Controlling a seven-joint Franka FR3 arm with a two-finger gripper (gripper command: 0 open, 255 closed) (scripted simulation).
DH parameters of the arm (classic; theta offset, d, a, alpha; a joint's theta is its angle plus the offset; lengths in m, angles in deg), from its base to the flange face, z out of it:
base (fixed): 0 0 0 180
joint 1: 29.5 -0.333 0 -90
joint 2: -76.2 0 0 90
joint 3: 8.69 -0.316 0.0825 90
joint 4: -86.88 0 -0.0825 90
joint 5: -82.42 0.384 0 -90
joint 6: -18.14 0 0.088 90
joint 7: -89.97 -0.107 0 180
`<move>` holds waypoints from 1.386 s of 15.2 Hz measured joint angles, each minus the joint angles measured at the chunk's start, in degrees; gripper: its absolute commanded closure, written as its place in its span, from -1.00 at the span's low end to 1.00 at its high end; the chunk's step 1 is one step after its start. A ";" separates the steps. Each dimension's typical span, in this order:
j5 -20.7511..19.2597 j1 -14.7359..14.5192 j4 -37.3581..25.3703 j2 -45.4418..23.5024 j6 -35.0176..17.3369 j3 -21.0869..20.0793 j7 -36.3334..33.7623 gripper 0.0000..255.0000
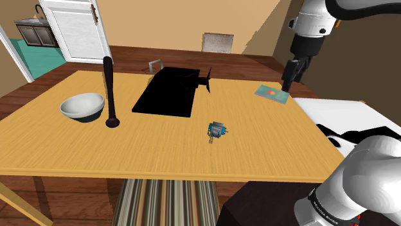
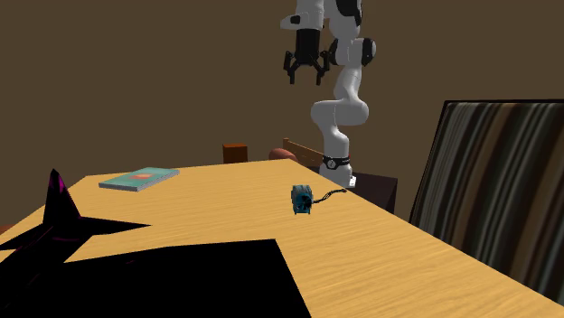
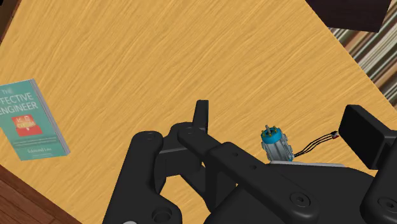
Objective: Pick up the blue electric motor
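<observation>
The pincer (image 2: 305, 77) hangs high, fingers spread and empty. The blue motor (image 2: 302, 198) lies on the tabletop (image 2: 226, 206) well below, framed between those fingers.

A light wooden bench (image 1: 160, 151) stood over a dark plank floor (image 1: 64, 196) beside a striped chair (image 1: 167, 202). Tan walls (image 1: 160, 19) and a white panelled door (image 1: 77, 29) lay behind.

Wood-grain table (image 1: 160, 151) with grey bowl (image 1: 82, 106), upright black club (image 1: 110, 93), flat black shape (image 1: 168, 92), blue motor (image 1: 216, 130), teal book (image 1: 272, 94)
</observation>
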 measured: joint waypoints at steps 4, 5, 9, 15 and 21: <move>0.34 -0.57 2.27 -1.48 -3.92 0.20 0.48 -1.00; 0.52 -0.86 3.33 -2.82 -6.29 0.26 0.62 -1.00; 1.27 -2.05 6.38 -7.24 -14.26 0.47 1.52 -1.00; 2.49 -3.85 9.04 -16.47 -26.85 0.85 3.43 -1.00; 4.20 -5.61 7.99 -28.56 -38.63 1.19 6.23 -1.00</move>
